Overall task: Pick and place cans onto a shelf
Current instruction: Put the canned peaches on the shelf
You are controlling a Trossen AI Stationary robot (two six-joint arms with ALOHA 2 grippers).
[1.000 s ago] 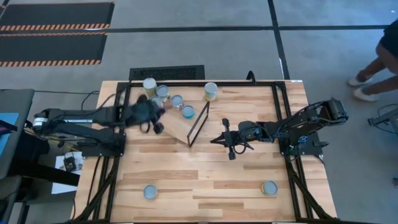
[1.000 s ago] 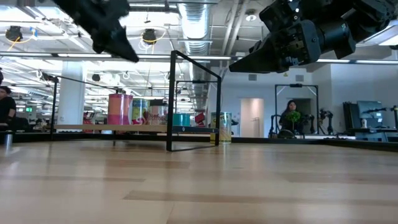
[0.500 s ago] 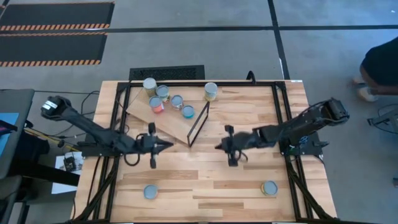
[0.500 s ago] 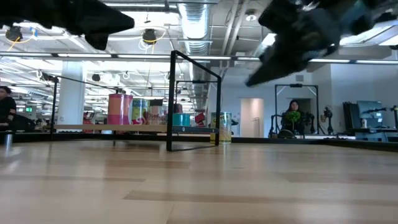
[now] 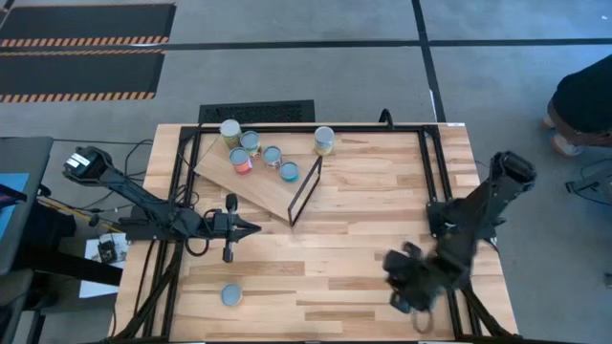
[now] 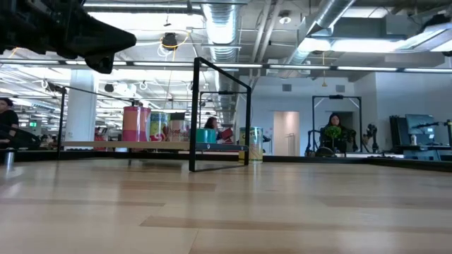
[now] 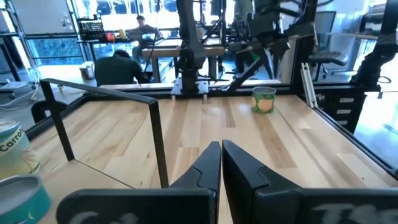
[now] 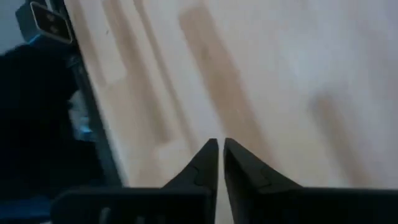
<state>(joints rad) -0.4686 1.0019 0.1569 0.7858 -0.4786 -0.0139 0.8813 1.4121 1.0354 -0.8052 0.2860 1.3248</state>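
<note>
The tilted plywood shelf with its black frame holds several cans. One more can stands on the table behind it. A blue-topped can stands near the front left. A yellow-green can stands near the front right; in the high view my right arm hides it. My left gripper is shut and empty, level above the table beside the shelf. My right gripper is starting to open and empty, blurred, above the table's front right.
Black metal rails run along the table's sides. A wide bare stretch of tabletop lies between the two arms. A person stands beyond the far right corner; other people sit in the room behind.
My left gripper has left the shelf and gone toward the table's near edge, and now hangs level beside the shelf's low end. My right gripper has swung fast from the table's middle toward the near right corner, over the can there. The left has closed; the right has begun to open.
</note>
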